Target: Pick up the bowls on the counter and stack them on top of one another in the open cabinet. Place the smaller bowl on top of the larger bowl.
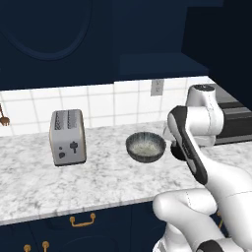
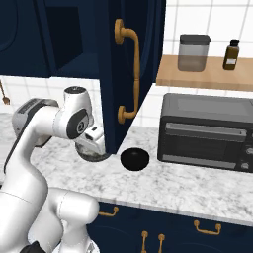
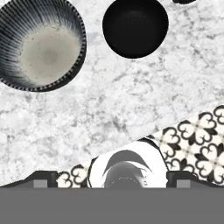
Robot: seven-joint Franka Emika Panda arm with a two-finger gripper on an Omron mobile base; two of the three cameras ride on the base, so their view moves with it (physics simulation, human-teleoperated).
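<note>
Pincer spread wide and empty: my two dark tips sit far apart at the bottom of the hand view, gripping nothing, looking straight down on the tabletop. Both bowls rest on the marble, neither yet lifted. Larger bowl, grey, ribbed, pale inside, lies at the upper left of the hand view; smaller bowl, glossy black, lies at upper centre, just beside it but apart. Left base view shows the grey bowl centre frame, right of a toaster. Right base view shows the black bowl at centre, left of a toaster oven. Open cabinet, shelf bare, sits at top centre of the left base view.

Judgement: first step in hand, approach to the smaller bowl. Next move calls for shifting over its rim, descending, closing on the wall.
</note>
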